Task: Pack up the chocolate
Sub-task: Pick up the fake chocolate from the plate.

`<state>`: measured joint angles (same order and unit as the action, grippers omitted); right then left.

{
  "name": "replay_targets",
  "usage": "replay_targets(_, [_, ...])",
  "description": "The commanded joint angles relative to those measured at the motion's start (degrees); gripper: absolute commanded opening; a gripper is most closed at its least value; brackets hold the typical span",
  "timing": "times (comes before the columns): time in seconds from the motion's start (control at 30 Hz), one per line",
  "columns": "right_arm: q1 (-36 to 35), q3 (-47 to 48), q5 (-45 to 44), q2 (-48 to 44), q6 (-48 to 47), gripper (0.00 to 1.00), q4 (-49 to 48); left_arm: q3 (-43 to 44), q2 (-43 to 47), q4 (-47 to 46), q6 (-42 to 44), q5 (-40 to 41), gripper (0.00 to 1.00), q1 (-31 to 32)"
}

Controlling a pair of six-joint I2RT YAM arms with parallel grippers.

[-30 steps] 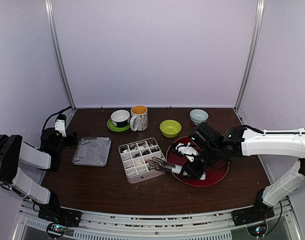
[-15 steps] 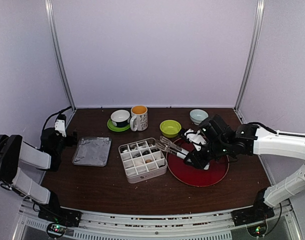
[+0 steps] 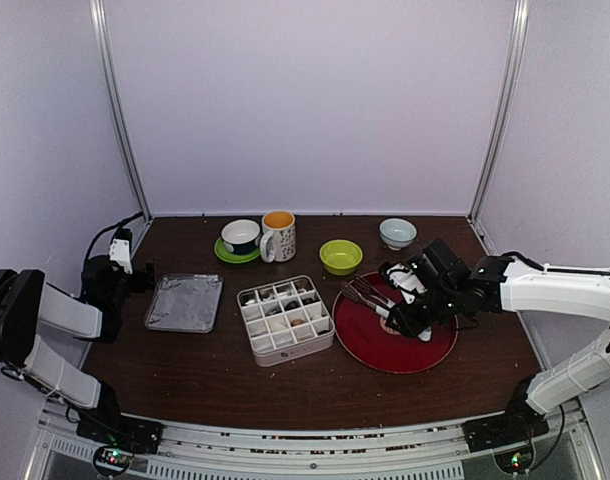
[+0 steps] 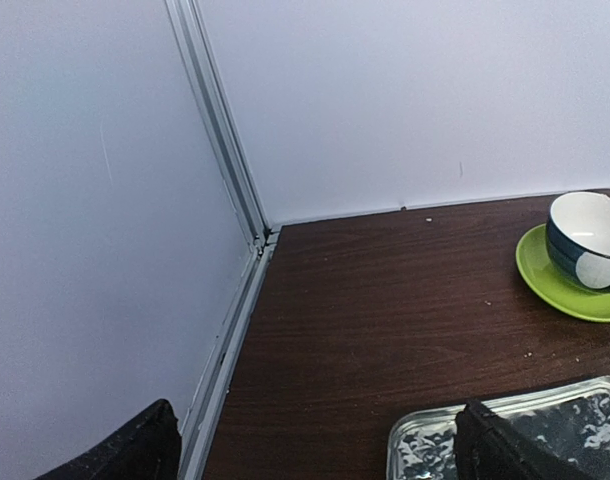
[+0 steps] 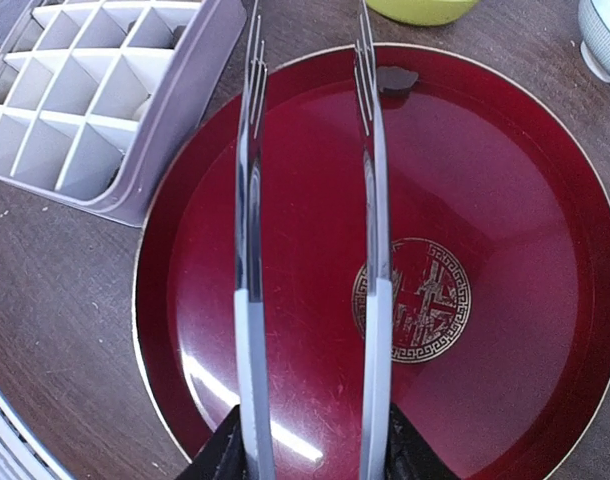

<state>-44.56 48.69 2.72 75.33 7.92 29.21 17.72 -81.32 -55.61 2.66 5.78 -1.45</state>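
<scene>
The right gripper [image 3: 403, 318] is drawing back to the right, carrying the metal tongs [image 3: 360, 293] away from the divided box [image 3: 293, 348] and out over the red plate [image 3: 385, 352] (tips now at its far rim), the tong arms spreading slightly.

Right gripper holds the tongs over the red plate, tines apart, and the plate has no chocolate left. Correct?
No: one dark chocolate lies at the rim of the red plate, beside a tine tip, as the right wrist view shows. The right gripper does hold the tongs over it, tines apart.
</scene>
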Motion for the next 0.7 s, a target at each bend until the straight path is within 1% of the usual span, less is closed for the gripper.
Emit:
replay_targets(0.0, [1.7, -0.3, -0.3, 2.3, 0.1, 0.4, -1.2, 1.4, -0.3, -2.2, -0.6, 0.3, 0.98, -0.5])
replay_targets(0.23, [4.8, 1.5, 0.6, 7.2, 1.6, 0.42, -1.8, 1.4, -0.3, -2.2, -0.6, 0.3, 0.98, -0.4])
replay_targets(0.3, [5.3, 1.7, 0.5, 8.2, 1.3, 0.44, -2.9, 1.4, -0.3, -2.1, -0.6, 0.3, 0.98, -0.4])
replay_targets(0.67, [8.0, 5.0, 2.7, 13.6, -0.4, 0.44, -3.8, 1.4, -0.3, -2.1, -0.6, 0.3, 0.98, -0.5])
